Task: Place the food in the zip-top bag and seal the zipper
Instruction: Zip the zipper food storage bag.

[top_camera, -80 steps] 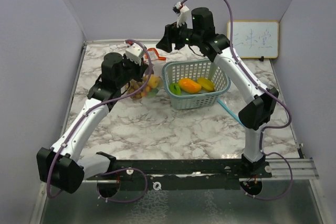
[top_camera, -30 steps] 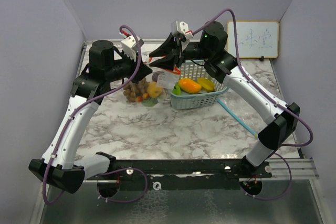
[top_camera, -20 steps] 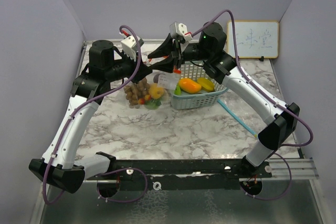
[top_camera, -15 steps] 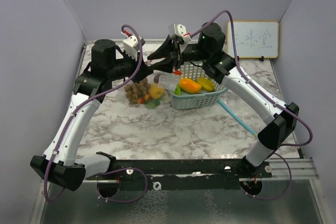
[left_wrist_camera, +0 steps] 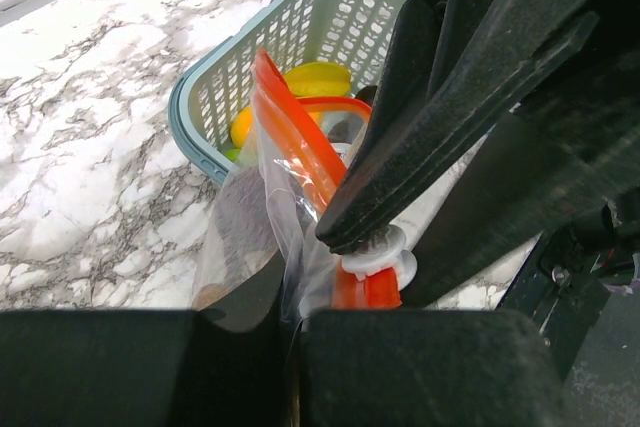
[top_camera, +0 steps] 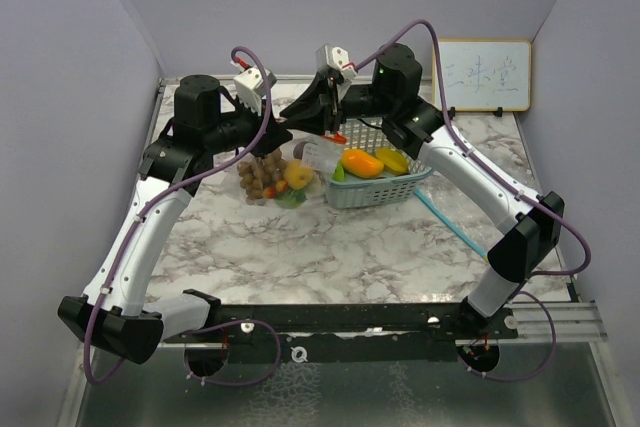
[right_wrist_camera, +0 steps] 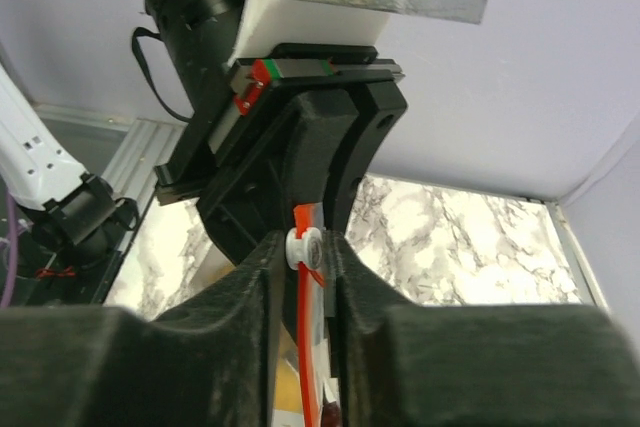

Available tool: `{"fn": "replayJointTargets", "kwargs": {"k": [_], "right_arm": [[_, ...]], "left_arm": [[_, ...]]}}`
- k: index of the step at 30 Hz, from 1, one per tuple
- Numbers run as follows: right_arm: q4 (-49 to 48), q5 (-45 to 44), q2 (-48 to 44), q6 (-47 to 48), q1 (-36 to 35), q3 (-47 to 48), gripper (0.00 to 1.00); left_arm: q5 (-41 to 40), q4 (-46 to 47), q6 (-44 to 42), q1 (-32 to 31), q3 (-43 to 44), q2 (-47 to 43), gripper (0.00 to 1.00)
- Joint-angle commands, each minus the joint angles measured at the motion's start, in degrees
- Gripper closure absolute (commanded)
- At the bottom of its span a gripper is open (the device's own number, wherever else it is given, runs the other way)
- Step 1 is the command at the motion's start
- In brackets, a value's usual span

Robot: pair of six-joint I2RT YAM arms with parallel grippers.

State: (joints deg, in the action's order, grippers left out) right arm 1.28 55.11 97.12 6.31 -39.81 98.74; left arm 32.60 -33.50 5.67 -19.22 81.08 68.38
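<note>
Two robot arms meet over the bag (top_camera: 285, 175), which hangs toward 11 o'clock from the centre of the table (top_camera: 330, 247). Its bottom seems to hang clear of the marble. The left gripper (top_camera: 283, 134) is clamped tight on the bag's top edge. The right gripper (right_wrist_camera: 303, 247), narrowed almost fully, pinches the white slider (left_wrist_camera: 378, 259) on the orange zipper (left_wrist_camera: 287, 112). Grapes (top_camera: 257, 179) and a yellowish fruit (top_camera: 296, 173) sit in the bag. Mango (top_camera: 360, 162) and banana (top_camera: 392, 159) lie in the basket (top_camera: 372, 194) at the bag's 3 o'clock. The film looks thin, limp and slippery, so the stiffer zipper strip is probably the best place to hold it. The toy fruit looks light, hard and smooth, best gripped across its middle.
</note>
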Motion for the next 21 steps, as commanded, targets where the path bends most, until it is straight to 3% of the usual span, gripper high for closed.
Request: {"fn": "replayJointTargets", "kwargs": {"k": [1,10,21], "right_arm": [[1.80,-4.79,1.07,-0.10,-0.35,2.29,0.86],[6.32,-15.83,-0.04,4.16,0.14,0.76,0.92],[10.11,-13.68,-0.60,6.25,1.41,1.87,0.91]], "left_arm": [[1.90,2.16,0.13,0.08,0.05,-2.45,1.00],[1.07,-0.46,-0.86,0.09,3.24,-3.92,1.00],[-1.49,-0.71,-2.49,0.26,2.12,-5.06,1.00]]}}
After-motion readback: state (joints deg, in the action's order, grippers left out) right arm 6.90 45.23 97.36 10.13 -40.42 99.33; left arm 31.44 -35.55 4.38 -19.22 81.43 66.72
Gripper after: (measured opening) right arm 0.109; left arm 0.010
